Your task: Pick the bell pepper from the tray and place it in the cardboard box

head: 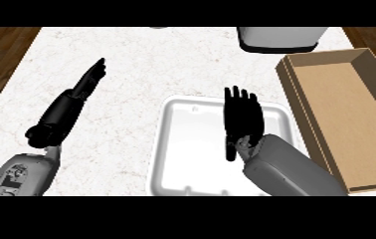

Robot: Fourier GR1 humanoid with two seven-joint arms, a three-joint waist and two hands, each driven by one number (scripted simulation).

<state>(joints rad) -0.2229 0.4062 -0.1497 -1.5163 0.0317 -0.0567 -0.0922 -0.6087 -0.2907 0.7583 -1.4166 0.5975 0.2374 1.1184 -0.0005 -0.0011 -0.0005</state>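
Note:
The white tray lies at the counter's near middle. Over its right half hovers my right hand, fingers straight and pointing away from me, open. No bell pepper shows in the tray or anywhere else; whatever lies under that hand and forearm is hidden. The cardboard box stands open just right of the tray, long side running away from me, and its inside looks bare. My left hand rests open over the counter at the left, fingers straight and pointing to the far side, well apart from the tray.
A white container with a black base stands at the far edge, behind the box. The marble counter has dark wooden floor showing past its far-left and far-right corners.

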